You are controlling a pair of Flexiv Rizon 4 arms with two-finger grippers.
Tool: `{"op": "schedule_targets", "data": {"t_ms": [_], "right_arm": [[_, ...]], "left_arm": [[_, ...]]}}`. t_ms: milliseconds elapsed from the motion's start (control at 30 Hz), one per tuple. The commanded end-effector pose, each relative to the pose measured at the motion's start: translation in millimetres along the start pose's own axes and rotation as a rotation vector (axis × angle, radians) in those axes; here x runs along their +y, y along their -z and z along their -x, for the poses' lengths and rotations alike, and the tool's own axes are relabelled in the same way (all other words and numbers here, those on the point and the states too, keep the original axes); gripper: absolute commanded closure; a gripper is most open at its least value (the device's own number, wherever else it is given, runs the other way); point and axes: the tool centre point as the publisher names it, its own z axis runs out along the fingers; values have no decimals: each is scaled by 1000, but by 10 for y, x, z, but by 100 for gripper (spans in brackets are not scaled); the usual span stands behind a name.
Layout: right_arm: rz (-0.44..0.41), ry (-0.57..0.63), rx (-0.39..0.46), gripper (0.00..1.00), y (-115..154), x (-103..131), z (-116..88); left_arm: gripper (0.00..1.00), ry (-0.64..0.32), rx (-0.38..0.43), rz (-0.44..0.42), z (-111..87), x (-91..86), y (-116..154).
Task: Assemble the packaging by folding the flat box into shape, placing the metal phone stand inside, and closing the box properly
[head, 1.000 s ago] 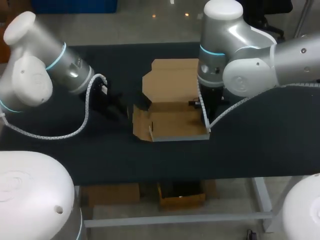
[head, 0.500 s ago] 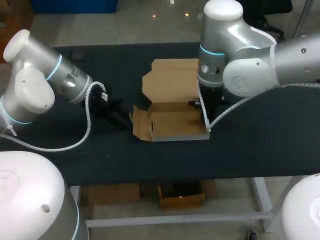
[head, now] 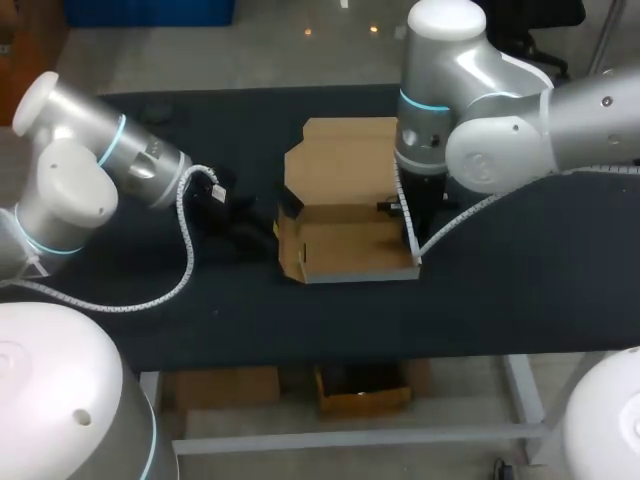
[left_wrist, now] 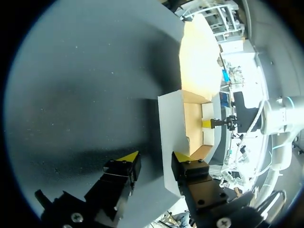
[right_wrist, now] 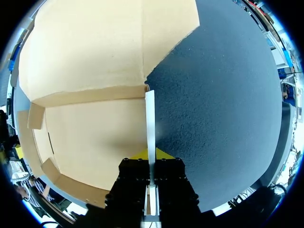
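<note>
Seemingly, right gripper (right_wrist: 150, 154) pinches one upright wall of the box (right_wrist: 95, 118).

Overhead view looks down; both wrist views face the box (head: 345, 165).

Silver-white left arm (head: 85, 175) and right arm (head: 520, 115), cyan joint rings (head: 113, 140), spiral-wrapped white cable (head: 187, 262), black left pincer (left_wrist: 154, 160) with screws (left_wrist: 76, 217), yellow fingertips (left_wrist: 129, 156)

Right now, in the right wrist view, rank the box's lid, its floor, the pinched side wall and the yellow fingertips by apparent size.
1. lid, spreading widest
2. floor
3. side wall, seen edge-on, so only a thin strip
4. yellow fingertips, small wedges either side of that wall; not far off the strip, so the last two are less sure
</note>
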Motion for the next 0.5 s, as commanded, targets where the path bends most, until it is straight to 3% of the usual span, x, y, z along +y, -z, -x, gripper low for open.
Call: {"op": "schedule_targets", "data": {"t_ms": [33,500], "right_arm": [[-2,0,1,100,0,2,-4],[-2,0,1,100,0,2,-4]], "left_arm": [[56,-9,1,3,-82,-4,-25],[55,-52,-22,31,-370,8,-216]]}}
